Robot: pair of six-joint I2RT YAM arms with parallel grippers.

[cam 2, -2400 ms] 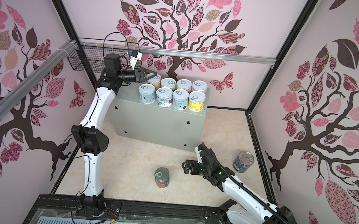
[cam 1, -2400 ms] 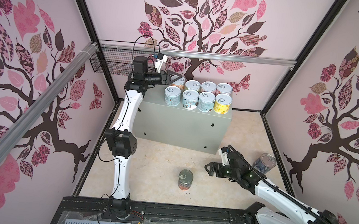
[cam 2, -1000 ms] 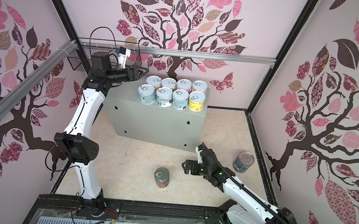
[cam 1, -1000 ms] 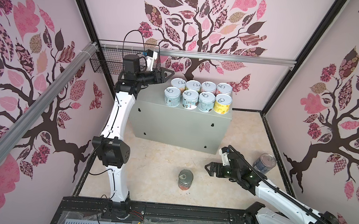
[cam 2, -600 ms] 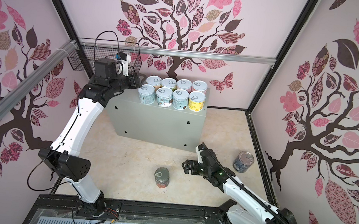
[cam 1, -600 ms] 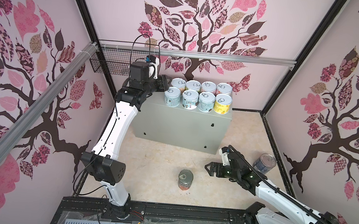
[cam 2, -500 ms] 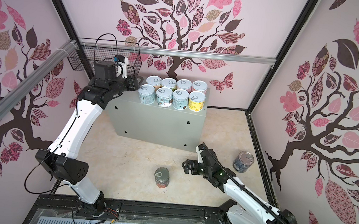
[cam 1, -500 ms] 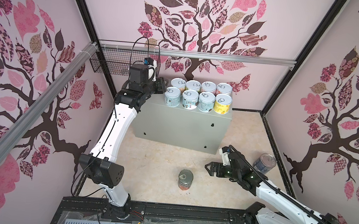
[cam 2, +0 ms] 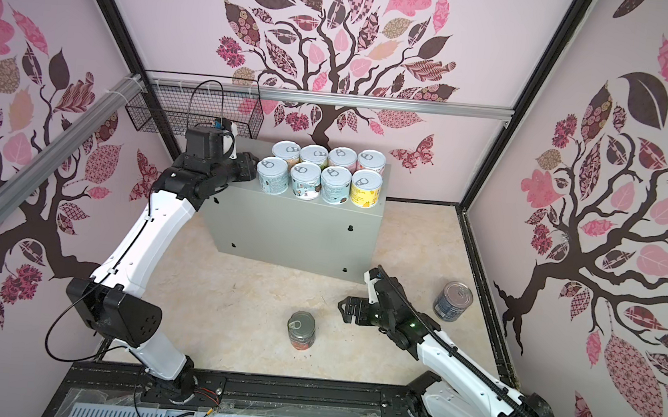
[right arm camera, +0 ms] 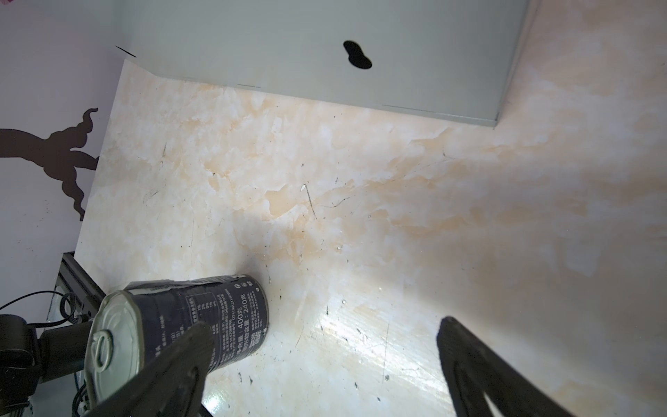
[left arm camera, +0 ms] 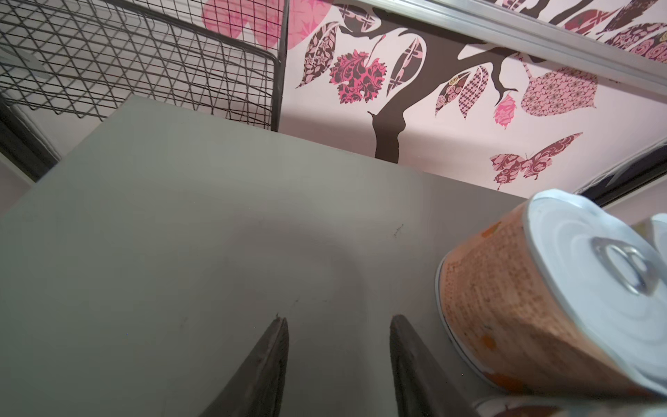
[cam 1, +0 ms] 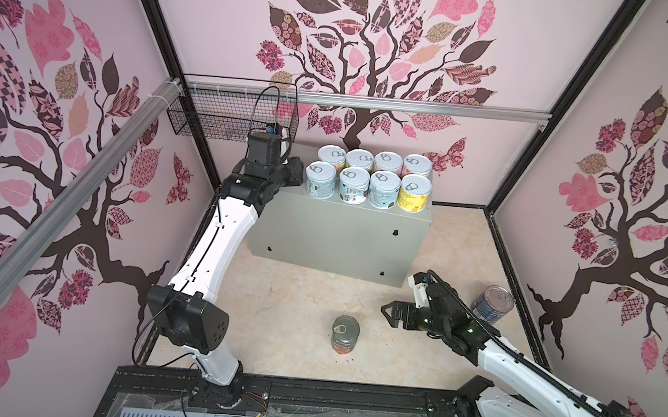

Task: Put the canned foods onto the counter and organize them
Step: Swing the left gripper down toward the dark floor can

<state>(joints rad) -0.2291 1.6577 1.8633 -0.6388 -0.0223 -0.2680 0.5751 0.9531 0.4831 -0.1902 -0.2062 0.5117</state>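
Eight short cans (cam 1: pixel 368 175) with pale paper labels and ring-pull lids stand in two tight rows on the right part of the smooth grey metal surface (cam 1: pixel 338 235). Two taller cans stay on the marbled floor: a reddish one (cam 1: pixel 345 334) and a dark blue one (cam 1: pixel 491 302). The left gripper (left arm camera: pixel 337 364) hangs over bare metal, fingers drawn in, holding nothing. The right gripper (right arm camera: pixel 325 364) spreads its fingers wide beside the reddish can.

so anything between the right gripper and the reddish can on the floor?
Nothing. In both top views the stretch from the right gripper to the reddish can is bare marbled floor; the fingers stand wide apart, empty.
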